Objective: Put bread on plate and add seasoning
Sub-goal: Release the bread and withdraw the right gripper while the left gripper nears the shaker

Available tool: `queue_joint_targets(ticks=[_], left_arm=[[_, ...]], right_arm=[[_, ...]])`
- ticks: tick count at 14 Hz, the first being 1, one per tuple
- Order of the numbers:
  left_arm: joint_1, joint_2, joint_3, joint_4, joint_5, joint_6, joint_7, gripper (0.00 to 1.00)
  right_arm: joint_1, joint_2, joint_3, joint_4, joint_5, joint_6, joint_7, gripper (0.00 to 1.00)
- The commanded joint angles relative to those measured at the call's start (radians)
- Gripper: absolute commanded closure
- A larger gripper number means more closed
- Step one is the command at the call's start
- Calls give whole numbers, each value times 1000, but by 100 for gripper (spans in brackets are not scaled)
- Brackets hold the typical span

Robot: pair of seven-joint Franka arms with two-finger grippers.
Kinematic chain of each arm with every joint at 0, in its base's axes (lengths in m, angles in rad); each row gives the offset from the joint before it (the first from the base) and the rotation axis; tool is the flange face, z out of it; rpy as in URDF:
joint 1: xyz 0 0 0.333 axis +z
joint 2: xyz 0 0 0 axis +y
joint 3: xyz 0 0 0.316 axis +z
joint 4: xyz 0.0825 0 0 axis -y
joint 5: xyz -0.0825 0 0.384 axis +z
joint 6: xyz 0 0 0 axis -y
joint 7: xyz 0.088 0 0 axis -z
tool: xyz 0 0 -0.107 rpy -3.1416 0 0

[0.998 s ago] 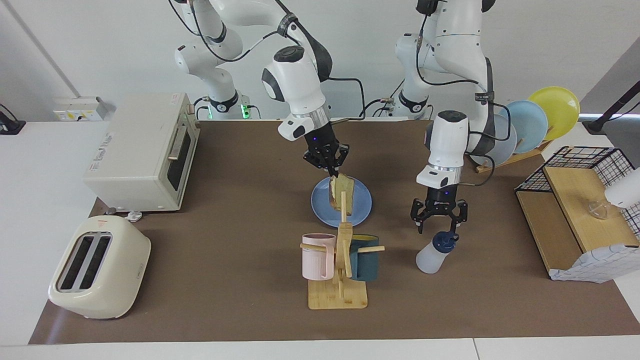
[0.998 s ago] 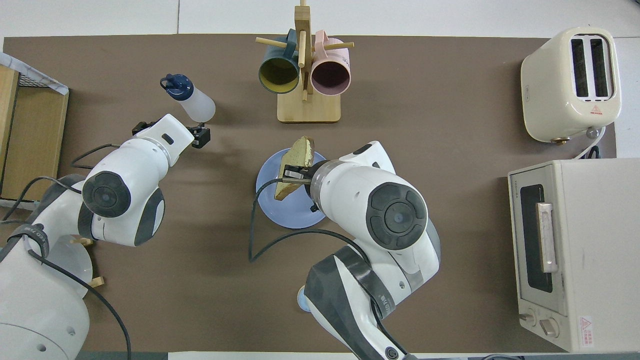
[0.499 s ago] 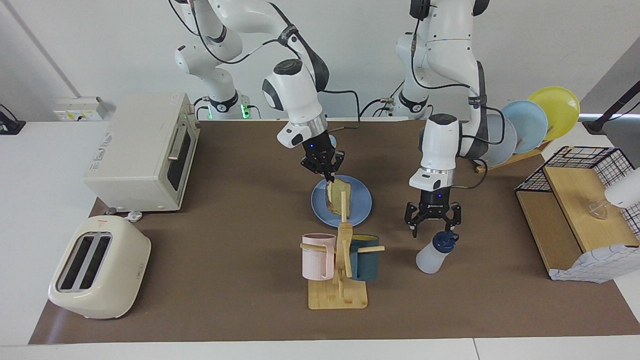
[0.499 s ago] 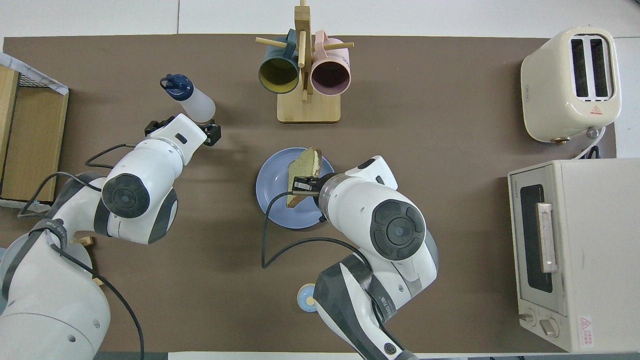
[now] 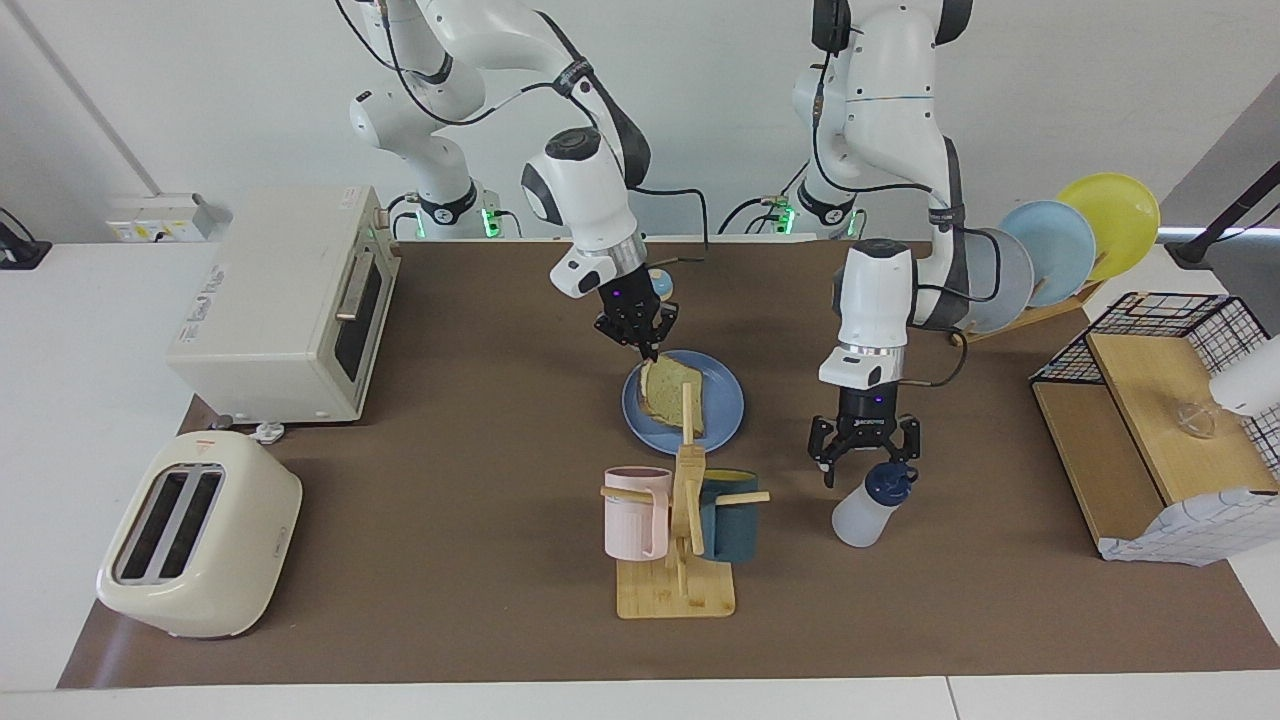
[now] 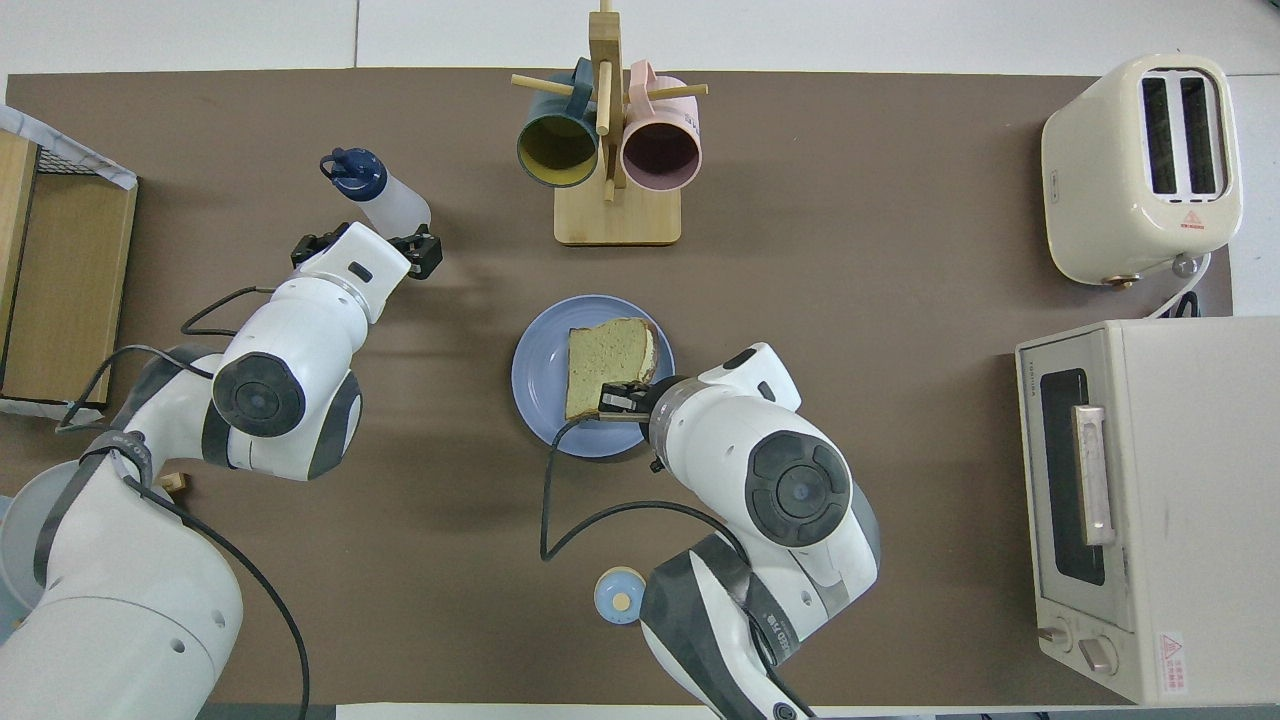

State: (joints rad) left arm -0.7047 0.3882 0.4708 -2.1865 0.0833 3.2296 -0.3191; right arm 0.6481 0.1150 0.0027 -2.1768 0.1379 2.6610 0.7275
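The bread (image 5: 672,391) is held tilted over the blue plate (image 5: 725,405) in the middle of the table; in the overhead view the bread (image 6: 605,352) covers the middle of the plate (image 6: 535,385). My right gripper (image 5: 646,347) is at the bread's edge nearest the robots (image 6: 612,403). The seasoning bottle (image 5: 858,515), with a navy cap (image 5: 888,483), stands toward the left arm's end, farther from the robots than the plate. My left gripper (image 5: 862,466) is open and empty, low over the bottle's side below its cap; in the overhead view the left gripper (image 6: 367,247) covers the bottle's (image 6: 392,205) lower part.
A wooden mug rack (image 5: 680,560) with a pink and a teal mug stands just farther out than the plate. A toaster (image 5: 200,535) and a toaster oven (image 5: 285,300) are at the right arm's end. A plate rack (image 5: 1060,250), a wire basket (image 5: 1165,320) and a small bell (image 6: 620,595) are also here.
The bread went from held tilted on edge over the plate to leaning lower over it, still held, as my right gripper drew back toward the robots. My left gripper shifted slightly beside the bottle.
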Motion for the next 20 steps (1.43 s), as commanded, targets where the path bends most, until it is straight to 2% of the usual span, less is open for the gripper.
queue_joint_targets(ticks=[1, 3, 5, 6, 9, 12, 14, 17, 20], left_arm=[[-61, 55, 54, 17, -60, 50, -14, 0], [-110, 116, 81, 24, -152, 134, -14, 0], [-121, 126, 97, 39, -183, 160, -14, 0], [-125, 129, 97, 51, -212, 160, -14, 0], [-131, 144, 103, 54, -231, 162, -14, 0], [-150, 196, 133, 89, -238, 177, -14, 0], [-153, 207, 146, 102, -240, 186, -14, 0], [-153, 210, 146, 103, -241, 205, -14, 0], [-151, 228, 146, 146, -254, 205, -14, 0]], right_arm=[[-5, -40, 0, -61, 19, 26, -42, 100], [-11, -40, 0, -64, 19, 25, -42, 100], [-22, -46, 0, -75, 19, 23, -34, 100], [-22, -46, 0, -75, 19, 23, -30, 87], [-35, -44, 0, -66, 19, 16, -28, 22], [-36, -38, 0, -49, 19, 11, -28, 1], [-41, -34, -1, -17, 19, -18, -37, 0], [-91, -29, -1, 101, 16, -183, -45, 0], [-137, -32, -3, 161, 14, -271, -133, 0]])
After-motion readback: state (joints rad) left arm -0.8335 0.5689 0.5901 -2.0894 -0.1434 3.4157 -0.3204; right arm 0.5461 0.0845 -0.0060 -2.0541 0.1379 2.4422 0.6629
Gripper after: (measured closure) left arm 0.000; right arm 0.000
